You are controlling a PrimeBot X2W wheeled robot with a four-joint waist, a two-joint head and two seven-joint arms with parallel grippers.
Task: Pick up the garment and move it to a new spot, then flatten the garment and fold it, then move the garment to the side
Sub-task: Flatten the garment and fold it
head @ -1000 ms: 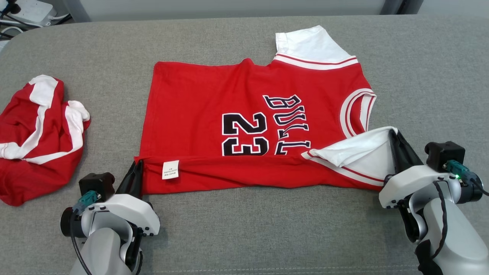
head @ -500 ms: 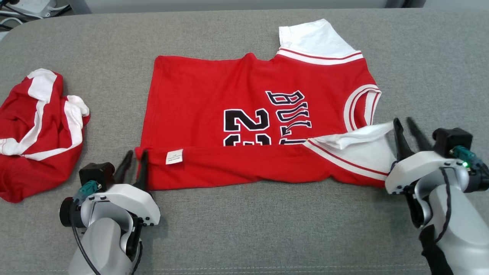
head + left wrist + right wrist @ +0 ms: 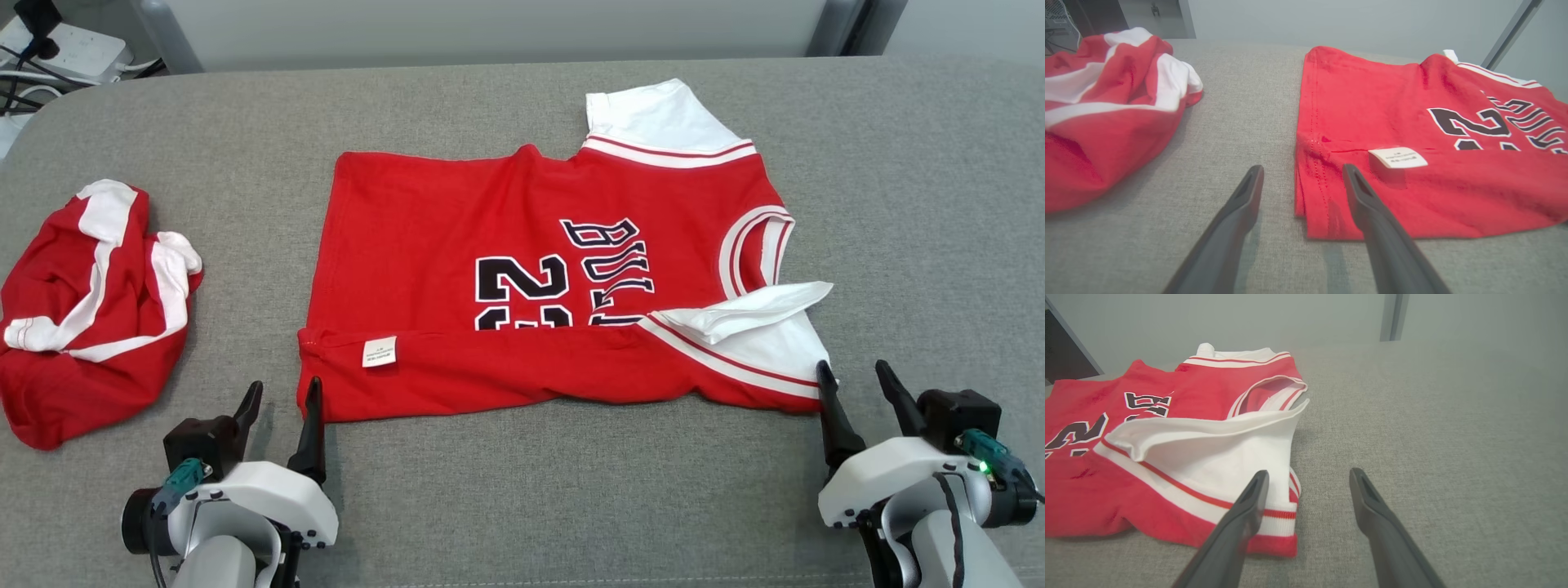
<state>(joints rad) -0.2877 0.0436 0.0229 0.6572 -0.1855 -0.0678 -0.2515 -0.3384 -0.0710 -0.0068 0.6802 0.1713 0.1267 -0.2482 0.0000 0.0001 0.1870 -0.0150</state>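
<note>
The garment point(image 3: 522, 269) is a red jersey with white sleeves and a black "23", lying flat in the middle of the grey surface. Its near edge is folded over onto itself, and a white label point(image 3: 379, 351) shows on the fold. My left gripper point(image 3: 282, 392) stands open just off the garment's near-left corner, holding nothing. In the left wrist view the left gripper point(image 3: 1302, 169) straddles that corner of the garment point(image 3: 1412, 110) from the near side. My right gripper point(image 3: 853, 371) is open and empty beside the white near-right sleeve. In the right wrist view the right gripper point(image 3: 1309, 474) sits just short of the garment point(image 3: 1167, 457).
A second red and white garment point(image 3: 82, 310) lies crumpled at the far left, also seen as a heap point(image 3: 1106, 106) in the left wrist view. The grey cloth surface point(image 3: 522, 490) stretches wide around the jersey. A power strip with cables point(image 3: 57, 45) sits beyond the back-left corner.
Both grippers opened, let go of the jersey's folded near edge and drew back toward me. The white sleeve is still folded over, with a raised flap. The head camera also shifted slightly.
</note>
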